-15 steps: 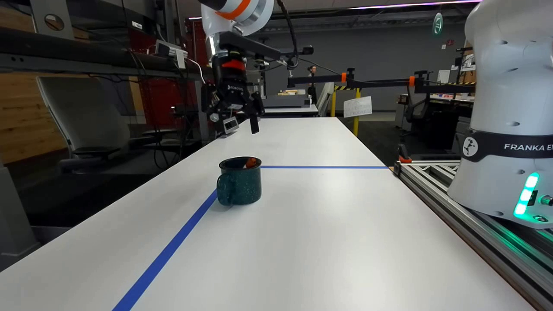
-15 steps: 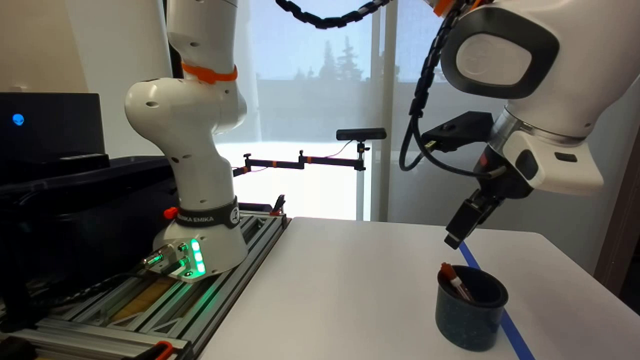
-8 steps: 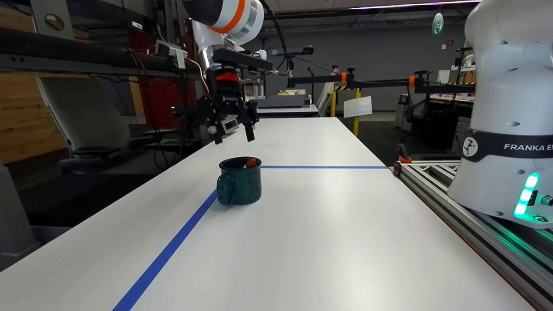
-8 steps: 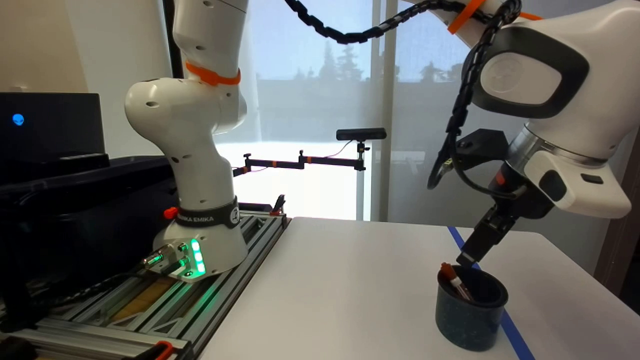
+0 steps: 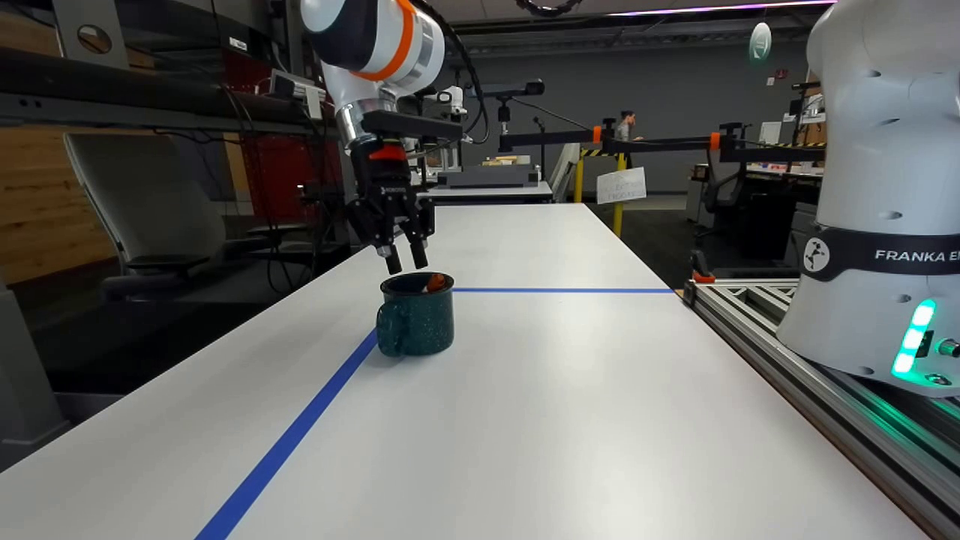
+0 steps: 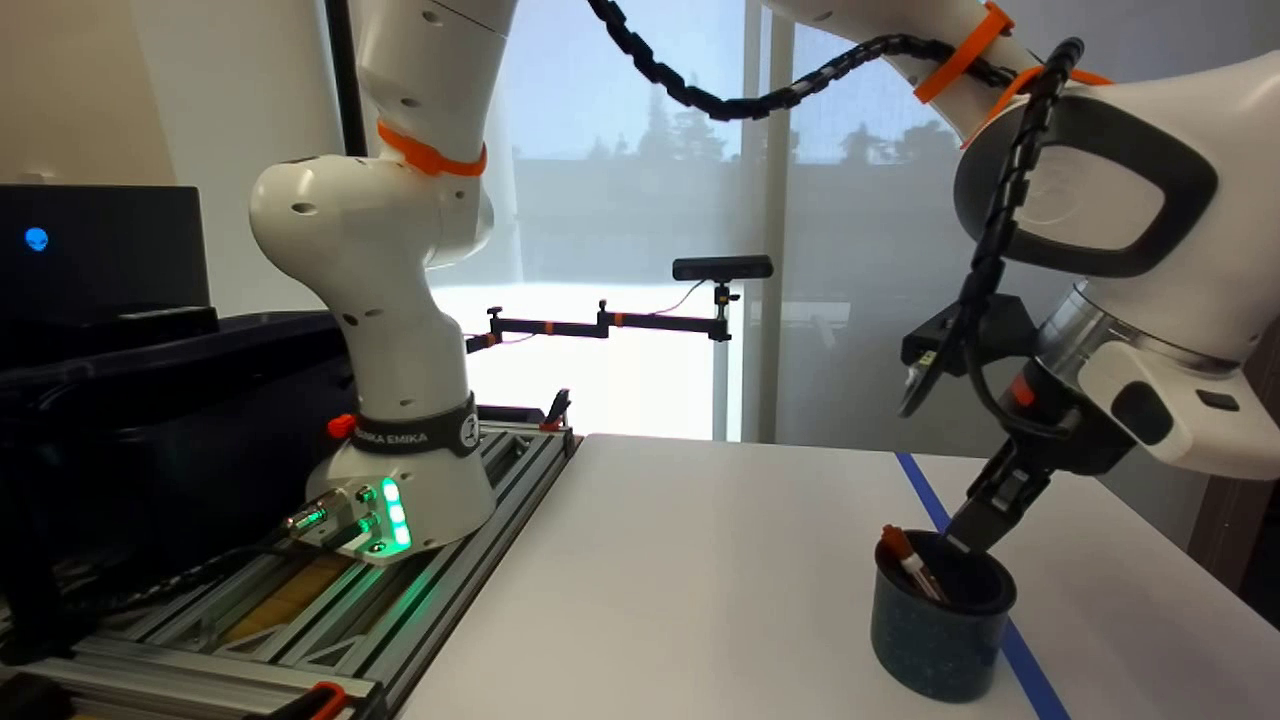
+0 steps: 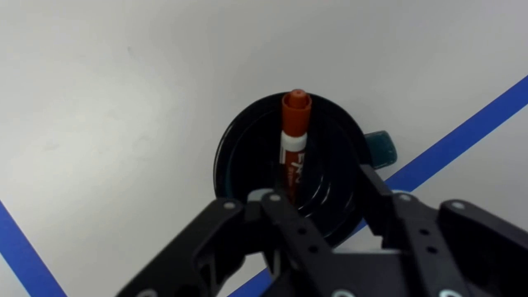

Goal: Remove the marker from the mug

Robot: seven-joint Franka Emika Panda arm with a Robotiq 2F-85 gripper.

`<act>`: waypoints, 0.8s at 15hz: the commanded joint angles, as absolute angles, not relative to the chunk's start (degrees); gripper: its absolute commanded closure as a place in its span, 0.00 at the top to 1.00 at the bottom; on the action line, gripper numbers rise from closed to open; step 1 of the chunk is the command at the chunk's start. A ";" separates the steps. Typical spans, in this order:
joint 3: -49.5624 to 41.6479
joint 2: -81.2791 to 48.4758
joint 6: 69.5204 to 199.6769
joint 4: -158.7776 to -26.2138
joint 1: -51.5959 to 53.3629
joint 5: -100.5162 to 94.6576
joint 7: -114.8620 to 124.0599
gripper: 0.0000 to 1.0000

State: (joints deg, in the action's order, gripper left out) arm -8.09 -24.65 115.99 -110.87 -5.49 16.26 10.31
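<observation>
Pincer [image 5: 406,265] ajar near the mug [image 6: 938,645], reddish marker [image 7: 295,123] aslant inside it.

Wrist view looks down closely into the mug [image 7: 328,154].

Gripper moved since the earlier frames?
Yes, downward: in both exterior views the gripper is now lower and closer to the mug, which hasn't shifted.
</observation>
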 commanded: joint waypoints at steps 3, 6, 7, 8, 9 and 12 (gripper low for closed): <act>-7.13 -26.61 115.54 -109.10 -6.31 14.87 9.48 0.45; -7.26 -27.26 115.96 -109.49 -6.27 13.86 9.38 0.42; -7.27 -27.51 115.90 -109.46 -6.31 13.60 9.44 0.41; -7.25 -27.75 115.86 -109.41 -6.37 13.39 9.37 0.42; -7.22 -27.93 115.80 -109.38 -6.45 13.24 9.31 0.42; -7.13 -28.18 115.61 -109.40 -6.57 13.08 9.03 0.43</act>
State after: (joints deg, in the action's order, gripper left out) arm -7.84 -27.75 115.99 -110.16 -5.77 14.00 9.66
